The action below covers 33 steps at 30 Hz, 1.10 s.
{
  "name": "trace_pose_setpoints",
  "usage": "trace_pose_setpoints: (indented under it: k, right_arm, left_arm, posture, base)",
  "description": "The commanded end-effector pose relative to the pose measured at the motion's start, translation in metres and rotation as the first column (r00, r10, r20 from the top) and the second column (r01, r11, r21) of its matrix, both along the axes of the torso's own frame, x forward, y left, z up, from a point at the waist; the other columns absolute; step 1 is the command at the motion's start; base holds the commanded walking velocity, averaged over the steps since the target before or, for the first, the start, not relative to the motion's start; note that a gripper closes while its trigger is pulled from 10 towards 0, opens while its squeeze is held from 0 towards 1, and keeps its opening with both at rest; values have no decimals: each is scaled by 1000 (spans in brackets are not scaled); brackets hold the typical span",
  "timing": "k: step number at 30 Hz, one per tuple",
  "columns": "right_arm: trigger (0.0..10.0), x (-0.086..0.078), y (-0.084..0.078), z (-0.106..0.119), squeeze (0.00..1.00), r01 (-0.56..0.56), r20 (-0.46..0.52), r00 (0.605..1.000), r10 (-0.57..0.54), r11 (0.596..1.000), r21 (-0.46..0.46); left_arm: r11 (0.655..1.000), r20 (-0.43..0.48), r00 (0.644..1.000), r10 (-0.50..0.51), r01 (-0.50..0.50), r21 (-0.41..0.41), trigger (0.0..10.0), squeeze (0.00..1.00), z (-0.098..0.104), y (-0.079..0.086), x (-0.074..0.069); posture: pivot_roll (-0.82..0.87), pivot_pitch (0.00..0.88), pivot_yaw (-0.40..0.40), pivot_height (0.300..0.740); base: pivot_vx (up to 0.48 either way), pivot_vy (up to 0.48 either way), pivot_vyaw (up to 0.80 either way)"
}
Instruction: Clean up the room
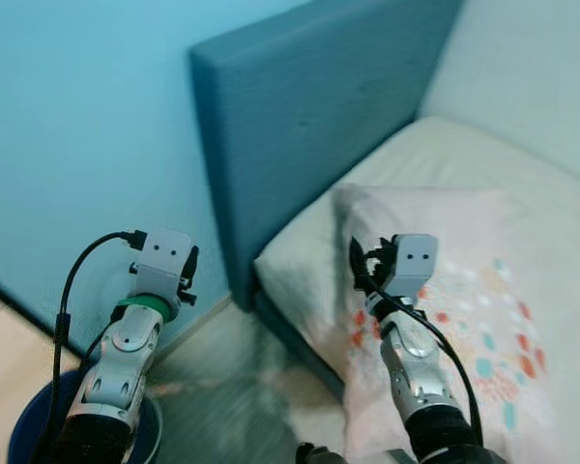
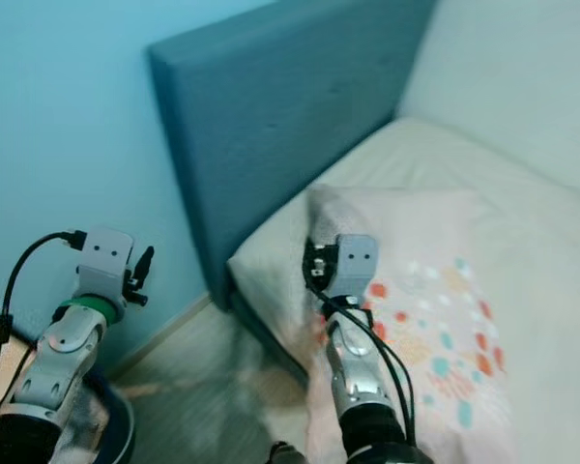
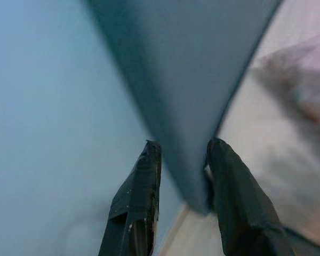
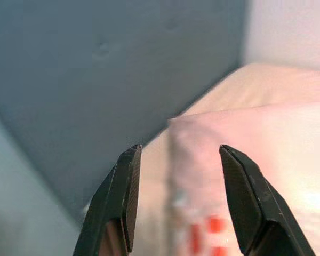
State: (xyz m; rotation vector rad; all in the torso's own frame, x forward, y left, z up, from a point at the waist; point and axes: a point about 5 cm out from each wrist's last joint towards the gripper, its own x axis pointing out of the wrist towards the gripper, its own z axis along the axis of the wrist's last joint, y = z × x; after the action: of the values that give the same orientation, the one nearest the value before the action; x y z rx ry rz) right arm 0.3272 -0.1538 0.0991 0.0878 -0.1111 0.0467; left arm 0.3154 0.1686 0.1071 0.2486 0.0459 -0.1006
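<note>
Hovering over pillow (image 1: 464, 319), right claw (image 4: 176, 197) open, corner just ahead

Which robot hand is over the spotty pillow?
The right gripper, open above the dotted pillow. The left gripper is off the bed, beside the blue headboard.

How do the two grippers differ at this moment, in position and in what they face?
The left gripper is raised beside the blue wall and faces the headboard's edge. The right gripper hangs over the bed and faces the patterned pillow's corner. Both are open and empty.
</note>
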Motion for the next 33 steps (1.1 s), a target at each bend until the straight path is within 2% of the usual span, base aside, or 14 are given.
trace_pose_setpoints:
  k: [1, 33]
  right_arm:
    - [10000, -1, 5, -5, 0, -8, -23, 1000, 9, 999, 31]
    - [10000, -1, 0, -6, 0, 27, -35, 999, -24, 995, 97]
  left_arm:
    - [1000, -31, 1000, 7, -7, -5, 10000, 0, -7, 3, -4]
    - [1000, -30, 1000, -1, 1, -2, 10000, 0, -5, 3, -2]
  posture:
    - [17, 36, 103, 740]
    - [12, 35, 111, 740]
  base:
    - [0, 0, -788]
    - [0, 0, -783]
